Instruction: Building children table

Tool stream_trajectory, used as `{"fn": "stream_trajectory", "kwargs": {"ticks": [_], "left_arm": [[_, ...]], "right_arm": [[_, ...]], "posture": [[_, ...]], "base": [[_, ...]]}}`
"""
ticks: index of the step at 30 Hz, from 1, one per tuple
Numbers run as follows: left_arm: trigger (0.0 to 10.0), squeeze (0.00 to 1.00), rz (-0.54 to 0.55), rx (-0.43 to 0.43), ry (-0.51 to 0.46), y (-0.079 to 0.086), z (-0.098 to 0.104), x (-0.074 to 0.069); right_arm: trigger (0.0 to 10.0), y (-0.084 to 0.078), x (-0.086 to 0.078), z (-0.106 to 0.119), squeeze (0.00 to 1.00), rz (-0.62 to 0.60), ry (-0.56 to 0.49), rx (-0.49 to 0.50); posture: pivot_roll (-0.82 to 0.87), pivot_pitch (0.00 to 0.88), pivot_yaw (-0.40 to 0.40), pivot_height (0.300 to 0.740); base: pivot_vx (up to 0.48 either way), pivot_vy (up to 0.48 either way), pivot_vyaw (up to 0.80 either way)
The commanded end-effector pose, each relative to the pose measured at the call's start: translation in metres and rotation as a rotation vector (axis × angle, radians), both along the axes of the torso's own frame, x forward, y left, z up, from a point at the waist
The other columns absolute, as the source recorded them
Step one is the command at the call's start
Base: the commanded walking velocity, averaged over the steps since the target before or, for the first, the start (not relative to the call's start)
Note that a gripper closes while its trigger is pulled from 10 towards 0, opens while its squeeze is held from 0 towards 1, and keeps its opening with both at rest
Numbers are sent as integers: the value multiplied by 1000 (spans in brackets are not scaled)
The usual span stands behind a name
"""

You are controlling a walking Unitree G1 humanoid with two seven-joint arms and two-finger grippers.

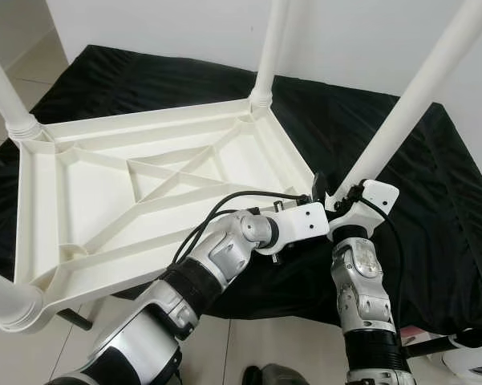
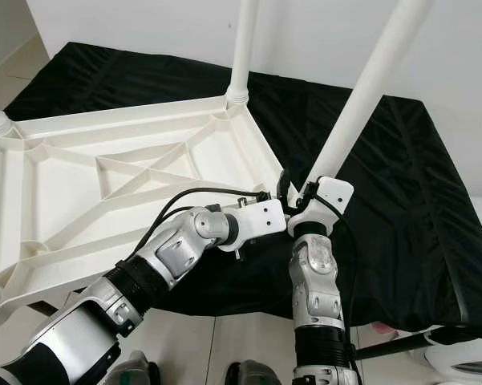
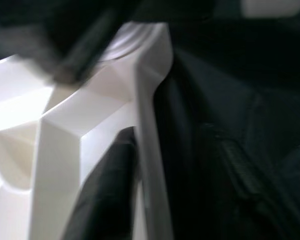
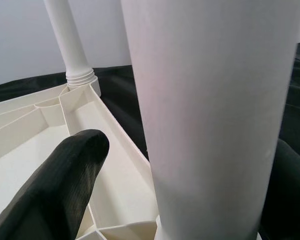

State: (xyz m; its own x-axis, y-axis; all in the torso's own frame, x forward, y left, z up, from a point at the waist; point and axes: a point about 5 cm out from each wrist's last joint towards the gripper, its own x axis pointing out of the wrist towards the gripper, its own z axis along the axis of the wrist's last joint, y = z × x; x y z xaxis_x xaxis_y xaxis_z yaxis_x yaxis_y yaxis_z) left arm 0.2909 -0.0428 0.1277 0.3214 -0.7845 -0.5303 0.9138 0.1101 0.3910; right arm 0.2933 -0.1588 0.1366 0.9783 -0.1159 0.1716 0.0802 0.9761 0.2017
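The white table (image 1: pixel 144 184) lies upside down on a black cloth (image 1: pixel 433 200). The right pincer (image 1: pixel 346 195) wraps around the near leg (image 1: pixel 417 96). I cannot tell whether the left pincer (image 1: pixel 319 186), at the corner rim, is gripping. If that leg is loose, it might tip and fall.

White kids' tabletop (image 1: pixel 144 180) upside-down on black cloth (image 1: pixel 409 192), legs up. Right gripper (image 1: pixel 342 198) at near-right leg (image 1: pixel 421 92) base; left gripper (image 1: pixel 317 186) at that corner's rim.
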Motion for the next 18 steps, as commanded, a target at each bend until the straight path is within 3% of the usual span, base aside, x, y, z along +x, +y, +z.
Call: {"fn": "stream_trajectory", "kwargs": {"ticks": [1, 4, 5, 6, 18], "left_arm": [[10000, 1000, -71, 43, 93, 0, -10, -8], [10000, 1000, -67, 40, 77, 2, -5, -6], [10000, 443, -62, 37, 64, 4, -1, -3], [10000, 0, -54, 29, 46, 7, 5, 0], [10000, 0, -22, -60, -59, 37, 60, 19]], "right_arm": [[10000, 6, -1, 3, 0, 26, -13, -5], [10000, 5, 0, 3, 0, 24, -14, -4], [10000, 5, 0, 3, 0, 23, -15, -3], [10000, 5, 0, 4, 0, 24, -15, -2], [10000, 1, 8, 4, 0, 11, -9, -19]], "posture": [[-4, 35, -66, 740], [-4, 35, -65, 740], [-4, 35, -64, 740], [-4, 35, -64, 740], [12, 28, -64, 740]], "base": [[0, 0, 0], [0, 0, 0], [0, 0, 0], [0, 0, 0], [0, 0, 0]]}}
